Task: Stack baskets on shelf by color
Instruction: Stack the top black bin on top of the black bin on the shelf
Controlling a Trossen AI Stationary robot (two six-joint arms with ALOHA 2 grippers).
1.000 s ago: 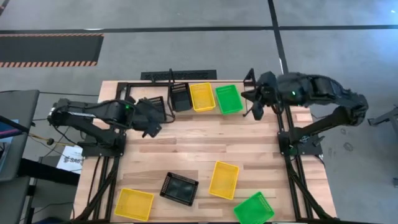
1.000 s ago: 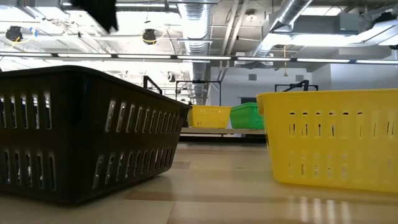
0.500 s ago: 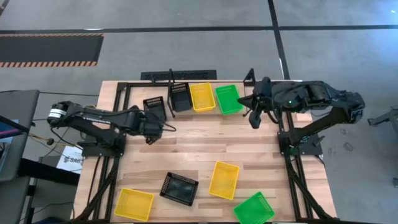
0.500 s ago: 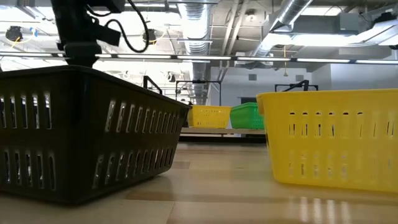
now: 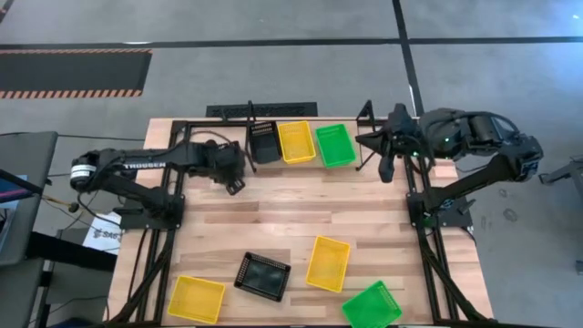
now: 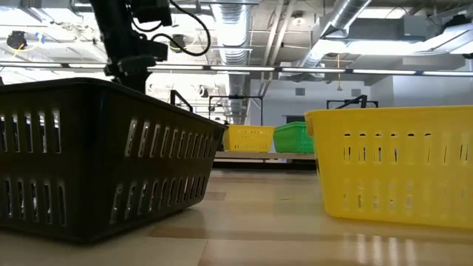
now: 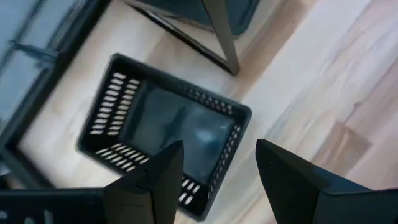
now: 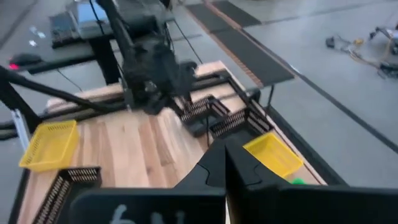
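My left gripper (image 7: pixel 219 149) is open and hovers over a black basket (image 7: pixel 168 124) that stands on its bottom on the table, just left of the shelf (image 5: pixel 250 114). In the high view the left gripper (image 5: pixel 233 178) hides most of that basket. On the shelf stand a black basket (image 5: pixel 264 141), a yellow basket (image 5: pixel 296 141) and a green basket (image 5: pixel 334 144), side by side. My right gripper (image 5: pixel 383 171) is shut and empty, in the air right of the green basket; its fingers (image 8: pixel 214 165) are closed together.
Near the table's front edge lie a yellow basket (image 5: pixel 196 299), a black basket (image 5: pixel 262 276), another yellow basket (image 5: pixel 328 262) and a green basket (image 5: pixel 372 305). In the low view the black basket (image 6: pixel 96 155) and the yellow basket (image 6: pixel 399 162) stand close. Bare wood lies between them and the shelf.
My left gripper has come down over the black basket beside the shelf. My right gripper has swung a little toward the table's middle and back to the right. No basket has moved.
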